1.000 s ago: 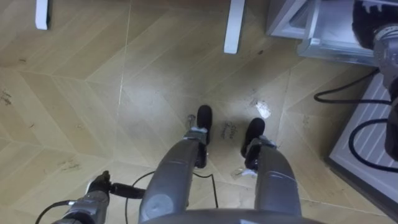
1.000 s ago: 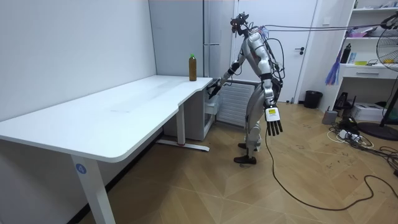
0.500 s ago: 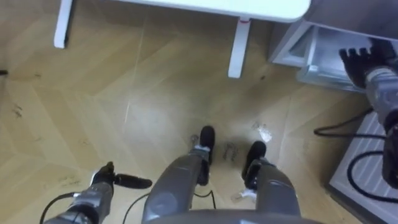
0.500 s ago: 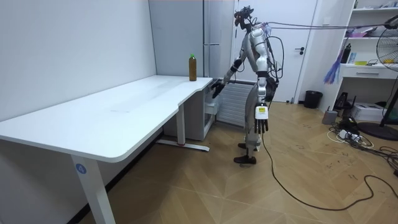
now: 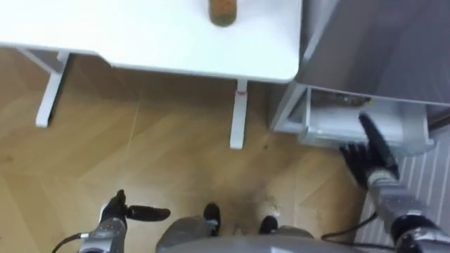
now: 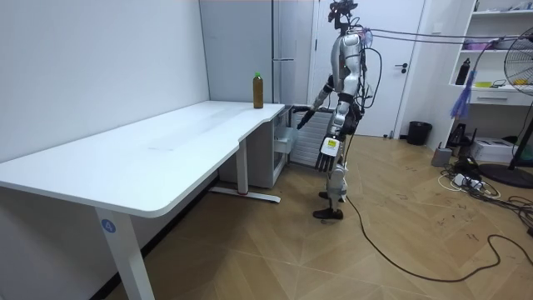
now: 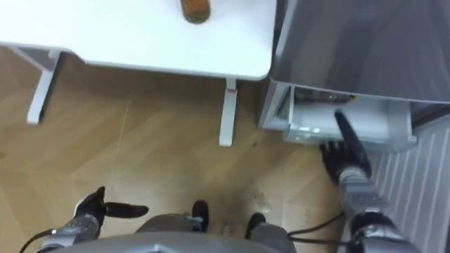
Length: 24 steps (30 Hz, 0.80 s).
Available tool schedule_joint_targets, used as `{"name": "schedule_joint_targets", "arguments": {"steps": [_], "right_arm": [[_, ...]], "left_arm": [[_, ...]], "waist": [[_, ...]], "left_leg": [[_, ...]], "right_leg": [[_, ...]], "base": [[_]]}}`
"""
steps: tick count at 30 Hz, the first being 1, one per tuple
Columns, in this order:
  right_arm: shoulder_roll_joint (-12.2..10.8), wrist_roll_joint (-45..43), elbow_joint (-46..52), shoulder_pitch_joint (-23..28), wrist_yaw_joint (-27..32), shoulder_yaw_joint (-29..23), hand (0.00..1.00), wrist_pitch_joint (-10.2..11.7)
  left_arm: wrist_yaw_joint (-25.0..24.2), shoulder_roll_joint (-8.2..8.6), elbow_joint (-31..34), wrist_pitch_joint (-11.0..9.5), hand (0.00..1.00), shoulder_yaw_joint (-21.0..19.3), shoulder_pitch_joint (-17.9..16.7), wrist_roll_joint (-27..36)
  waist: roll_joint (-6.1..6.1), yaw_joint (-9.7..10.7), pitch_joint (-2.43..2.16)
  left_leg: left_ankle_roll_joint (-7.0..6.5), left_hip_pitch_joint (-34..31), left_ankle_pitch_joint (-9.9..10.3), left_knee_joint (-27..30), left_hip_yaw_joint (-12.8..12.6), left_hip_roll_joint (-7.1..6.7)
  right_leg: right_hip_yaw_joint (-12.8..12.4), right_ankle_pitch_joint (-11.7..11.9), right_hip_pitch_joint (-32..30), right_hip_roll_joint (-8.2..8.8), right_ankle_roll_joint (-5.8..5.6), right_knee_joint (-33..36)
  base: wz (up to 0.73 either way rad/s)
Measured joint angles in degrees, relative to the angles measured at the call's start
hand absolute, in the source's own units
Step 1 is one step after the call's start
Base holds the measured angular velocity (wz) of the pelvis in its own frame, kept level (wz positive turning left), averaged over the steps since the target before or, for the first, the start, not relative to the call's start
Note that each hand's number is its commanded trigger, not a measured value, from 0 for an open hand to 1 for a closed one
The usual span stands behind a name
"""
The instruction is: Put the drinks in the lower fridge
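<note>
Your left hand (image 5: 112, 212) hangs low at your side, fingers relaxed, holding nothing. Your right hand (image 5: 373, 158) draws back with straight fingers, empty, by the grey fridge's (image 5: 373, 49) white lower compartment (image 5: 330, 126). Farther off, the drink bottle (image 5: 223, 10) stands on the white desk (image 5: 140, 42), near its fridge-side corner.

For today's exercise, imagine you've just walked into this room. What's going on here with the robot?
The robot stands at the end of the white desk, beside the grey fridge. Its right hand draws back with straight fingers from the fridge's lower compartment, which looks open. Its left hand hangs empty at its side. The drink bottle stands upright on the desk, not yet picked up.
</note>
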State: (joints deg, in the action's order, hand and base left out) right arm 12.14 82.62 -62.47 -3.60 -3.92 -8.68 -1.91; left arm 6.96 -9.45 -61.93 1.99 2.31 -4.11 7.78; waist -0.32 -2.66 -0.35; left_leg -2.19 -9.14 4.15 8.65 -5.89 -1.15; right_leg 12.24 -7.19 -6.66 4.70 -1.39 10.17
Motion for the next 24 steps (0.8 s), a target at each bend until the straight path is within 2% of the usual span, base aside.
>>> {"name": "schedule_joint_targets", "arguments": {"steps": [2, 4, 7, 8, 11, 15, 18, 21, 23, 24], "right_arm": [[-0.76, -0.32, 0.07, 2.39, -0.03, 0.11, 0.0, 1.11], [-1.74, -0.43, 0.03, 3.74, -0.03, 0.27, 0.0, 1.96], [-2.79, -0.58, -1.37, 4.87, -0.1, 0.11, 0.0, 1.98], [-3.07, -1.55, -2.31, 5.03, -0.15, -0.23, 0.0, 1.98], [-3.97, -2.29, -3.11, 6.67, -0.35, -1.48, 0.0, 1.83], [-3.82, -5.08, -7.34, 7.63, -1.11, -2.33, 0.0, 1.81], [-4.04, -14.91, -10.76, 8.0, -1.7, -2.55, 0.0, 1.69], [-4.1, -29.68, -11.96, 8.57, -1.86, -2.49, 0.0, 1.31], [-3.87, -42.27, -13.64, 8.32, -1.64, 0.26, 0.0, 1.15], [-3.78, -45.35, -14.04, 8.19, -1.58, 1.4, 0.0, 1.05]], "left_arm": [[0.13, 0.83, 0.07, -0.07, 0.0, -1.35, -0.68, -1.23], [0.15, 0.92, 0.06, -0.14, 0.0, -1.58, -1.25, -1.16], [0.21, 1.12, 0.05, -1.29, 0.0, -3.22, -2.09, -1.12], [0.25, 1.24, 0.04, -1.62, 0.0, -4.44, -2.53, -1.2], [0.67, 1.43, -0.01, -1.86, 0.0, -7.0, -4.46, -1.28], [1.19, 1.48, -0.16, -1.96, 0.0, -8.54, -6.66, -1.35], [1.21, 1.69, -0.48, -1.97, 0.0, -9.54, -7.93, -2.41], [1.13, 2.29, -1.33, -1.97, 0.0, -11.19, -7.74, -3.67], [1.19, 2.27, -2.32, -2.04, 0.0, -11.97, -7.58, -5.31], [1.24, 2.25, -2.33, -2.04, 0.0, -11.94, -7.57, -5.79]], "waist": [[0.29, 0.63, 0.13], [0.35, 0.94, 0.21], [0.09, 1.4, 0.45], [0.15, 1.74, 0.39], [-0.1, 2.45, 0.52], [-0.37, 2.82, 0.55], [-0.53, 3.42, 0.51], [-0.78, 3.75, 0.51], [-1.46, 3.64, 0.67], [-1.6, 3.64, 0.73]], "left_leg": [[0.15, 1.72, 0.63, -0.01, -0.46, 0.18], [0.33, 3.02, 1.05, -0.01, -0.68, 0.35], [0.67, 4.79, 1.61, -0.04, -1.01, 0.54], [0.79, 5.23, 1.82, -0.04, -1.03, 0.61], [1.01, 6.83, 2.38, -0.29, -1.05, 0.66], [1.12, 8.16, 3.05, -0.28, -0.9, 0.63], [1.15, 8.61, 3.24, -0.36, -0.63, 0.55], [1.17, 8.85, 3.54, -0.35, -0.47, 0.52], [1.16, 8.85, 3.67, -0.36, -0.54, 0.52], [1.16, 8.85, 3.72, -0.33, -0.54, 0.53]], "right_leg": [[-0.49, -0.12, 1.84, -0.24, -0.11, -0.5], [-0.88, -0.41, 2.95, -0.4, -0.02, -0.5], [-1.04, -0.98, 4.53, -0.6, 0.13, -0.59], [-1.1, -1.18, 4.87, -0.68, 0.17, -0.59], [-1.02, -1.75, 6.34, -0.72, 0.25, -0.63], [-1.03, -2.1, 7.9, -0.73, 0.17, -0.78], [-1.04, -2.16, 8.79, -0.76, 0.14, -1.58], [-1.1, -2.23, 8.96, -0.76, 0.03, -1.58], [-1.22, -2.31, 8.88, -0.78, 0.03, -1.54], [-1.29, -2.32, 8.86, -0.79, 0.02, -1.54]], "base": [[-0.11], [-0.11], [-0.06], [0.0], [0.0], [-0.01], [0.02], [0.0], [-0.03], [-0.04]]}}
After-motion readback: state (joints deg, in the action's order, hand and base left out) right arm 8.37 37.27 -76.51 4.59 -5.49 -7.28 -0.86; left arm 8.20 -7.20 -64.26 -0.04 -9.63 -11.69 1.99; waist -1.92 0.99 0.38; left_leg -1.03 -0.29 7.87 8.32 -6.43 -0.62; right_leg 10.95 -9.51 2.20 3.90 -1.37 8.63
